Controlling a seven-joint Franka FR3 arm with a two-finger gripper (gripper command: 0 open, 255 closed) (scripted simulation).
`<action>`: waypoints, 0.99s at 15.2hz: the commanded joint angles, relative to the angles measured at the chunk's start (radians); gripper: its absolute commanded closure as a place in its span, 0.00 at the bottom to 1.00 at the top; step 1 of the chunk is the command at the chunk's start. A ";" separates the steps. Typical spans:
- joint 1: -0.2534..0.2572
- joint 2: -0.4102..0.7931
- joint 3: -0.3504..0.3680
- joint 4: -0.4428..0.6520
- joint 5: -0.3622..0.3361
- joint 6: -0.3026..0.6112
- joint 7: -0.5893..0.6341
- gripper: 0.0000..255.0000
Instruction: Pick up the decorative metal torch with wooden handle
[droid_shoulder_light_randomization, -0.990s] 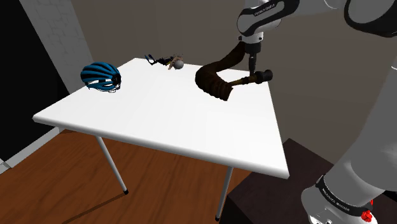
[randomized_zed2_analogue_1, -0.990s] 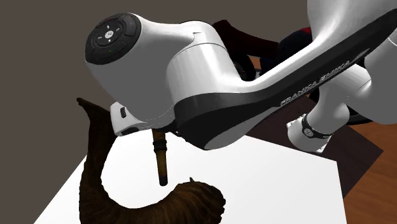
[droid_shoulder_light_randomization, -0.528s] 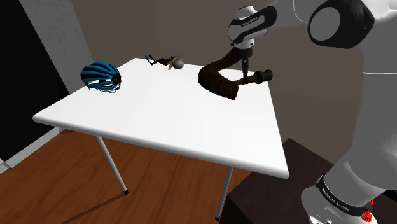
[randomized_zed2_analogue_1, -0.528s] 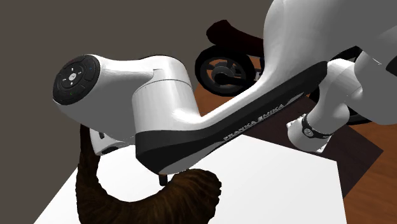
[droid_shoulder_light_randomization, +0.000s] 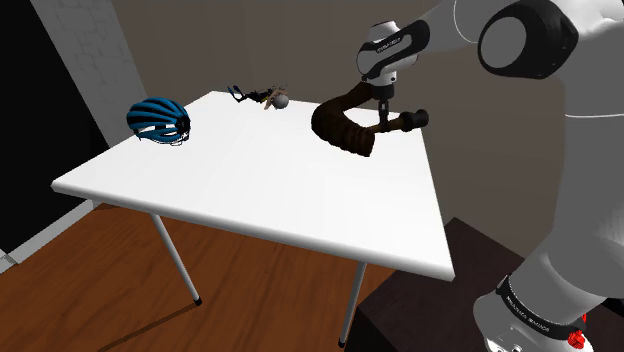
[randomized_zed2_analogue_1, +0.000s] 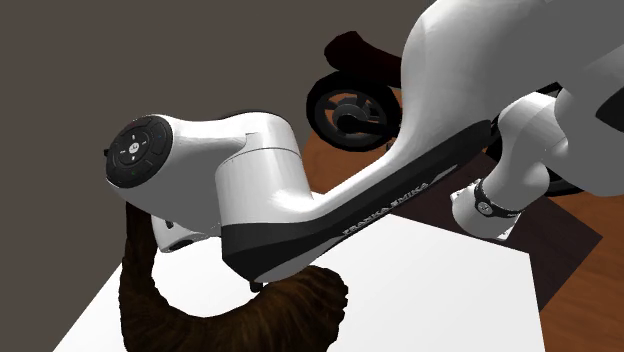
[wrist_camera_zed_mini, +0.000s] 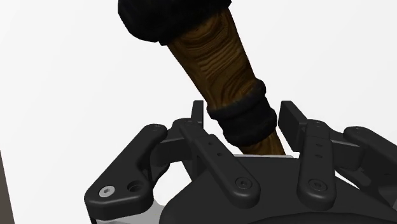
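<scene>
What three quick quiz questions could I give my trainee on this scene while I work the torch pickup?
1. What colour is the helmet?
2. True or false: the helmet touches the torch.
3. The pincer is at the torch's: A) curved dark end; B) wooden handle; C) neither, as it hangs over the helmet.

Key: 1 blue; 2 false; 3 B.
</scene>
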 joint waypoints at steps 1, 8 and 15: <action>0.000 0.001 0.000 0.000 0.000 0.001 0.000 1.00; 0.001 -0.001 0.000 -0.003 0.000 0.001 0.002 1.00; 0.003 -0.029 -0.003 0.051 -0.005 -0.079 -0.007 1.00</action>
